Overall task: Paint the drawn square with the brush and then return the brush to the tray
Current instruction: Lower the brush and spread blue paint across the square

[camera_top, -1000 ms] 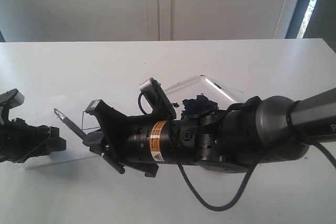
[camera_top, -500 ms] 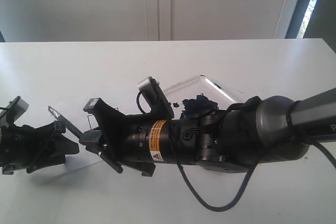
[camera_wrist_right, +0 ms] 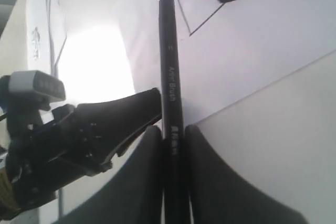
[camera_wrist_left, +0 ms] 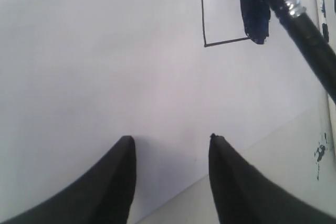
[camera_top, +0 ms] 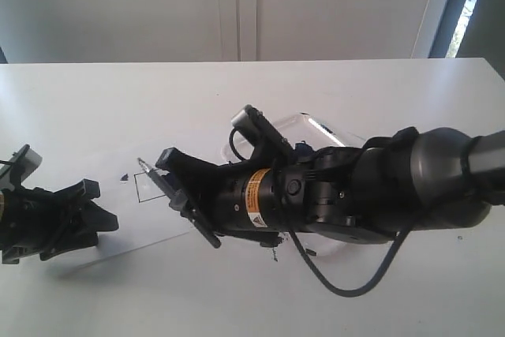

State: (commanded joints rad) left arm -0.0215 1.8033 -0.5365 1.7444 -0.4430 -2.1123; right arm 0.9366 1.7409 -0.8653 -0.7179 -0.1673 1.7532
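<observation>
Two grippers work this white desk [camera_top: 95, 100]. Near its left edge, my left gripper [camera_top: 99, 207] sits low over the paper sheet [camera_top: 138, 230] with its jaws apart and empty; I judge it is there to steady the sheet. Mid-desk, the brush [camera_top: 154, 175] slants over the drawn square [camera_top: 150, 189], which has one blue smear [camera_wrist_left: 253, 9] inside. My right gripper [camera_top: 183, 195] is clamped on the handle for control. The tray [camera_top: 316, 124] waits behind my right arm. Pale wall panels [camera_top: 237, 5] close the room beyond the desk's far edge.
</observation>
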